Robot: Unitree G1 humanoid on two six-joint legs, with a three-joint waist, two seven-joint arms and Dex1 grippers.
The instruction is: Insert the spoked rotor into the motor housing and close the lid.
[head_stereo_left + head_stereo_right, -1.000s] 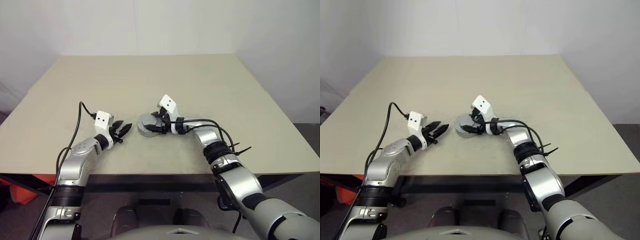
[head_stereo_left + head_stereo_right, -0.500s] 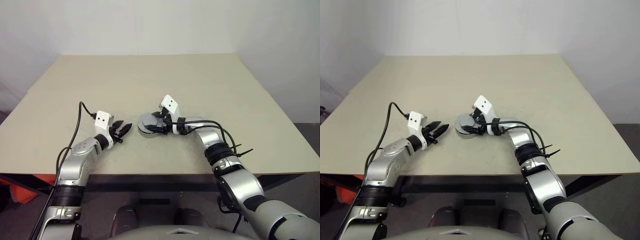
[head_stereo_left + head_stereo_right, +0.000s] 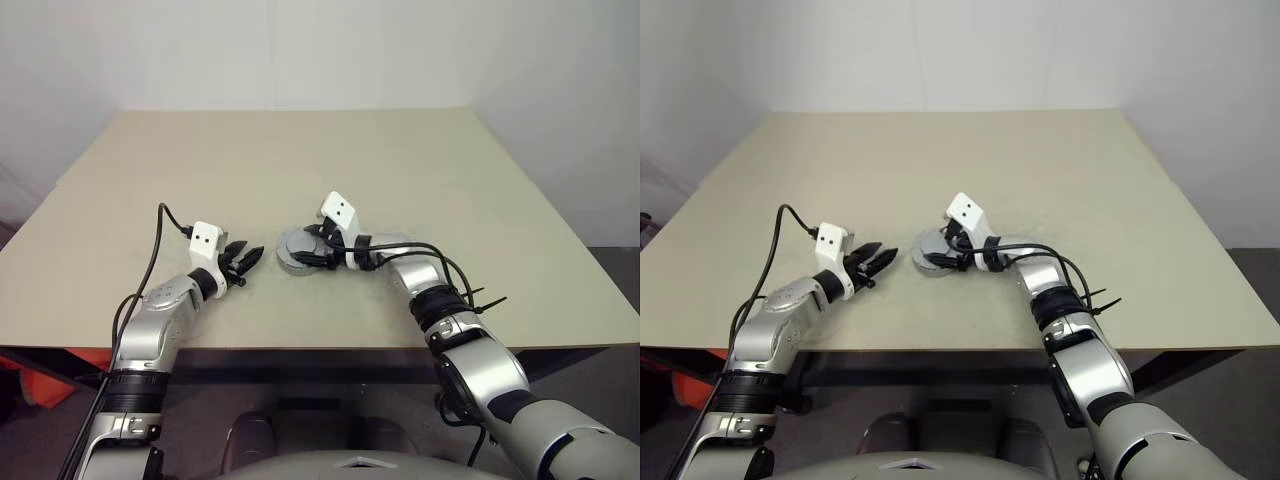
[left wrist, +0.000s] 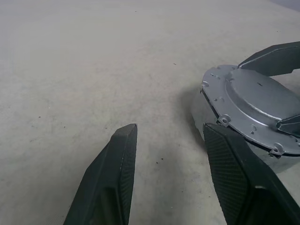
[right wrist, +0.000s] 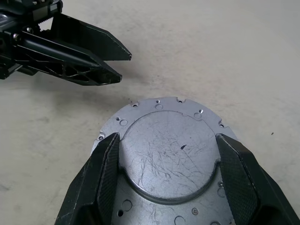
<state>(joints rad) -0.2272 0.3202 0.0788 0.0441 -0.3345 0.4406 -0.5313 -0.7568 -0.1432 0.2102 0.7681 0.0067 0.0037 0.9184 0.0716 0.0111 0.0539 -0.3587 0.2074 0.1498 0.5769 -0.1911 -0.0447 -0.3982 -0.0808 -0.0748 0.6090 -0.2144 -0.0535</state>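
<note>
From the head camera I see my right gripper spread wide around the round grey-silver metal motor housing near the middle of the beige table. My left gripper, parted and empty, sits just beside it.

Left wrist: the scratched silver metal lid tops the housing.

Right wrist: both fingers flank the lid.

Bare worktop across upper frame and both sides. At lower centre, housing flanked by right gripper; narrow gap to left gripper.
</note>
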